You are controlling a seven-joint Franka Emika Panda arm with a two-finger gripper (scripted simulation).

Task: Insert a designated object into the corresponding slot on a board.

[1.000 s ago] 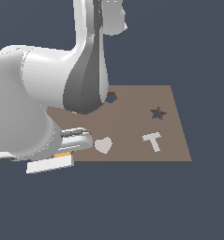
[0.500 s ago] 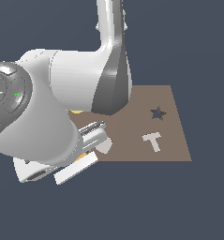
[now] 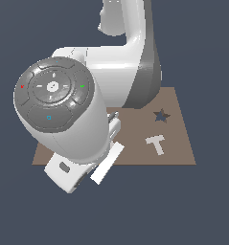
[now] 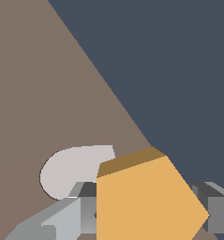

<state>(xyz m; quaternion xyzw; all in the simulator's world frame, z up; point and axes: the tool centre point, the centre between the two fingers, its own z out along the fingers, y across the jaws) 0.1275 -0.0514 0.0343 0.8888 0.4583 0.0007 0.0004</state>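
In the wrist view the orange pentagon block (image 4: 146,201) fills the space between my gripper (image 4: 148,213) fingers, with one grey finger (image 4: 80,211) on each side of it; the gripper is shut on the block. Just beyond it, a pale grey heart piece (image 4: 71,168) lies on the brown board (image 4: 48,93), near the board's edge. In the exterior view the arm's large wrist joint (image 3: 58,110) covers the gripper, the block and much of the board (image 3: 178,153). The pentagon slot is hidden.
A dark star-shaped cutout (image 3: 160,115) and a pale T-shaped piece (image 3: 156,143) lie on the board toward the exterior view's right. Around the board lies a dark blue-grey floor (image 3: 207,206).
The arm has swung toward the exterior view's right and turned, so its wrist joint now hides the heart, the pentagon cutout and the block, which showed earlier.
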